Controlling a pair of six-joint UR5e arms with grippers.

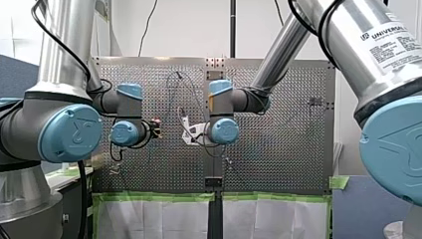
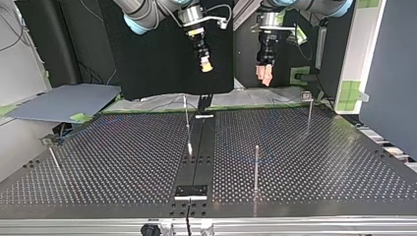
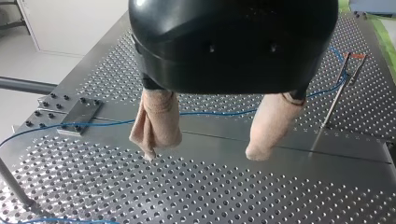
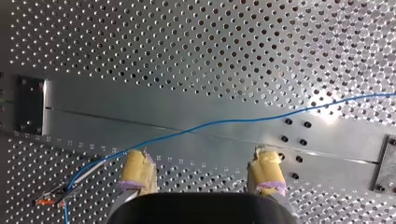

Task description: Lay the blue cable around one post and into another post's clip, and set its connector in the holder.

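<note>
The thin blue cable (image 3: 215, 112) lies loose on the perforated table, running across its plain middle strip (image 4: 140, 112). In the left wrist view it passes under and beyond my left gripper (image 3: 205, 151), whose beige pads (image 3: 156, 123) stand wide apart with nothing between them. It leads on to a slim post (image 3: 332, 105) with an orange-tipped clip. My right gripper (image 4: 201, 163), with yellow pads (image 4: 137, 170), is open above the cable (image 4: 224, 122). In the top view both grippers, left (image 2: 265, 74) and right (image 2: 206, 64), hang high over the table. I cannot make out the connector.
Several thin upright posts stand on the table: one near the middle (image 2: 187, 123), one in front (image 2: 256, 167), one at the back right (image 2: 309, 115) of the top view. A black plate (image 2: 192, 191) sits on the middle strip near the front edge.
</note>
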